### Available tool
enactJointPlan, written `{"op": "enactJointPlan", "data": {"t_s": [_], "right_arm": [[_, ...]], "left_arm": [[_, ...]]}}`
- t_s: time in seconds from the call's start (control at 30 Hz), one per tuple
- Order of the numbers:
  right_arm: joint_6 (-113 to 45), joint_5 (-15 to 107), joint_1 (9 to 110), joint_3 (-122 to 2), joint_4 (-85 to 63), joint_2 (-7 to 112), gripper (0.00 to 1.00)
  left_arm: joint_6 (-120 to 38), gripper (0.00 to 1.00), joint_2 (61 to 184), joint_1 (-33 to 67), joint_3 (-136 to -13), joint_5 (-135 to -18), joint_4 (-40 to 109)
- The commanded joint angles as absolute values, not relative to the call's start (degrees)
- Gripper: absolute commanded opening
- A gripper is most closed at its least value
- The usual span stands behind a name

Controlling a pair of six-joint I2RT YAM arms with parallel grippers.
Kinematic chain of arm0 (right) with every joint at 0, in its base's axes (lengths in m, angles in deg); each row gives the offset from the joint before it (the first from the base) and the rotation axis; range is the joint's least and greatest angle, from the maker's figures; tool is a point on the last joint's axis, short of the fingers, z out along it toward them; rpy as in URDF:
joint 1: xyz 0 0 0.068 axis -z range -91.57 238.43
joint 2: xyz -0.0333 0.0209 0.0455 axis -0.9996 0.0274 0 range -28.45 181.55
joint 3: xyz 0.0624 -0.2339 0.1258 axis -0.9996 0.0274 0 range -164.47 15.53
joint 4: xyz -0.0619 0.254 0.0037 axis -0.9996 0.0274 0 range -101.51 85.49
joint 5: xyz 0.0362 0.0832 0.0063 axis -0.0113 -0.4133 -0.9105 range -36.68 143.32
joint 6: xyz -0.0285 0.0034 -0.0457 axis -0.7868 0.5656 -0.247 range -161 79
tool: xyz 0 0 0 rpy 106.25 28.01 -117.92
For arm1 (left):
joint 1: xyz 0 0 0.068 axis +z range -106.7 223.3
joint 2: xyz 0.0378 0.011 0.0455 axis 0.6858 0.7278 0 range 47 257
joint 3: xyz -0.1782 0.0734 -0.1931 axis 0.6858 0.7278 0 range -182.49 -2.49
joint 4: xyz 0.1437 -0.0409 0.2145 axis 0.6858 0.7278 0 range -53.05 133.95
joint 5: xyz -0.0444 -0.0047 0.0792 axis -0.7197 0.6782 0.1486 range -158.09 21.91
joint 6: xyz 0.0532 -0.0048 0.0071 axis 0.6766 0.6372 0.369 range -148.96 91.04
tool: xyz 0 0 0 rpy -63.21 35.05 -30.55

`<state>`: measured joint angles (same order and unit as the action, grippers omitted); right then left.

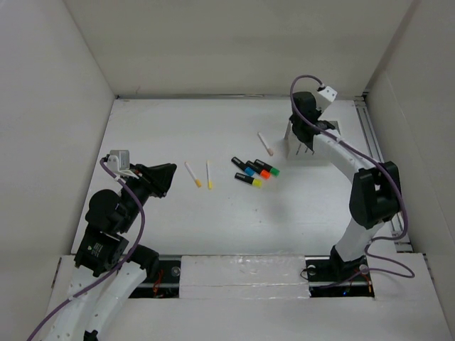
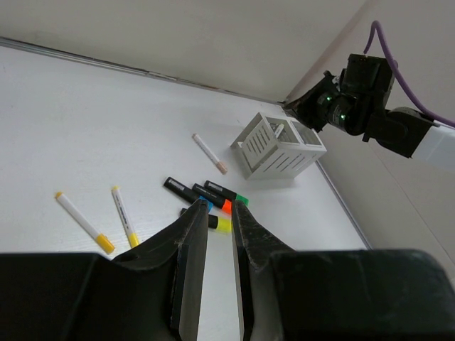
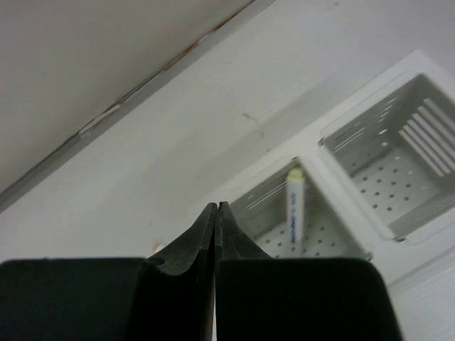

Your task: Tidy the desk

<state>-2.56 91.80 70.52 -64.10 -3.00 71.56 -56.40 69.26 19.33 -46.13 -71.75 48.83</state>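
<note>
Four markers [image 1: 247, 180], four pens [image 1: 193, 174], one box [image 2: 276, 153]

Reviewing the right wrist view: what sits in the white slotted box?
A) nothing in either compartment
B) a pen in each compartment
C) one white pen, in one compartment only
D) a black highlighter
C: a single white pen stands in one compartment of the slotted box, and the other compartment shows only its perforated floor.
</note>
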Motion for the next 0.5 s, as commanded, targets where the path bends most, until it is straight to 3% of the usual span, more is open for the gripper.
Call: {"op": "enactJointPlan", "data": {"t_s": [0.0,0.2,0.33,0.47], "right_arm": [[-2.59,89.79,65.33,-64.27,-6.94,69.81,0.00],[-1.27,86.99,60.31,-69.27,-1.93,78.48,0.12],[-2.32,78.29,60.31,-73.67,3.07,85.27,0.36],[-6.44,71.79,59.69,-75.70,5.01,88.79,0.49]], "left_arm": [[-55.85,0.16,68.71,19.13,-47.31,-72.48,46.70],[-55.85,0.17,68.53,19.13,-47.31,-72.31,46.79],[-55.77,0.17,68.53,19.13,-47.40,-72.22,46.79],[-55.68,0.16,68.53,19.13,-47.40,-72.13,46.79]]}}
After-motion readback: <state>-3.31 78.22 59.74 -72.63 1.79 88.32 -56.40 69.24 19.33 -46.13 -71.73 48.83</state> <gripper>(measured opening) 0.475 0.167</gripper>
